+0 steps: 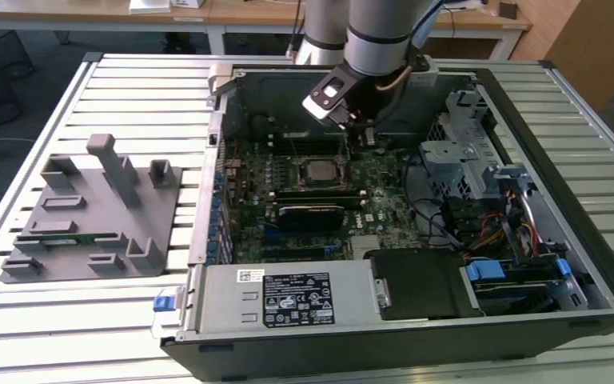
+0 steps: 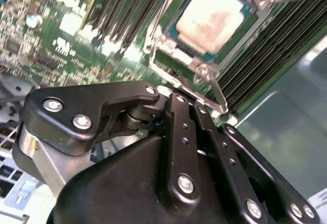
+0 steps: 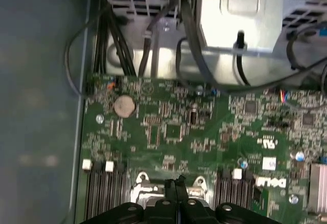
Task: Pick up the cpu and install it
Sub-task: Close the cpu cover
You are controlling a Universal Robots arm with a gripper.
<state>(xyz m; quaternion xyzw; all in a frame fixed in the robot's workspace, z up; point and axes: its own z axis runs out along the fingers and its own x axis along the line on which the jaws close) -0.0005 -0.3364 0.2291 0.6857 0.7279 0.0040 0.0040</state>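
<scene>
On the exterior view's left, a grey fixture (image 1: 83, 216) sits near that edge of the slatted surface (image 1: 125, 88), with a green memory stick (image 1: 73, 238) lying in one of its slots. An open computer case (image 1: 392, 344) takes up the middle of the surface and reaches towards the edge on the exterior view's right, and its green motherboard (image 1: 382, 200) lies flat inside.

The cpu (image 1: 318, 170) sits in the socket (image 2: 163, 42) near the middle of the board (silver top facing up). In the second wrist view the cpu (image 2: 212, 17) lies past the fingertips, apart from them.

The arm (image 1: 376, 32) comes down over the far edge of the case. Its gripper (image 1: 363, 132) hangs above the board, just towards the exterior view's right of the cpu and nearer the case's far wall. In the first wrist view the gripper (image 3: 175, 184) has its fingers (image 3: 169, 185) pressed together, with nothing visible between them, above the metal socket frame.

Furthest towards the exterior view's right, a grey drive cage (image 1: 462, 152) stands inside the case.
</scene>
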